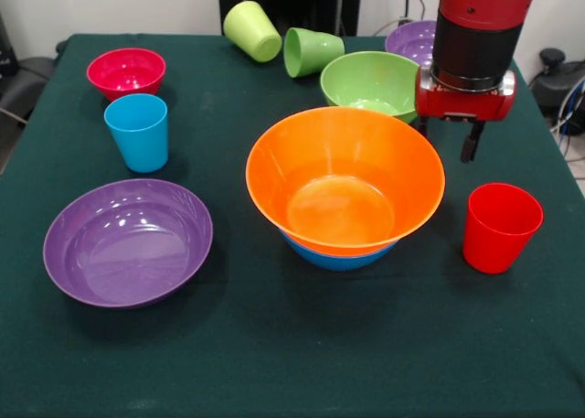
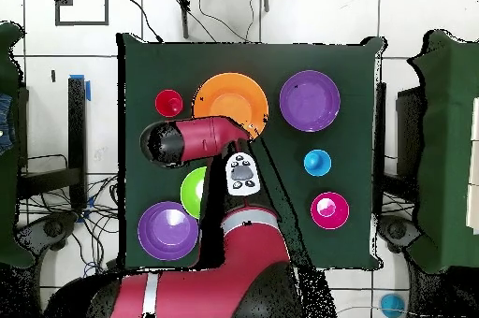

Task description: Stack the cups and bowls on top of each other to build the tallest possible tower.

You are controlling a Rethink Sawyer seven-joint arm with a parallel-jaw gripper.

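While the orange bowl [image 1: 345,180] nests in a blue bowl [image 1: 336,256], the gripper [image 1: 451,142] hovers beside its rim, jaws open.

I see matt dark green cloth on the desk [image 1: 274,363]. Orange bowl [image 1: 345,180] and purple bowl [image 1: 128,241] read as glossy plastic with highlights. Red cup [image 1: 500,227] and sky blue cup [image 1: 137,132] look smooth plastic.
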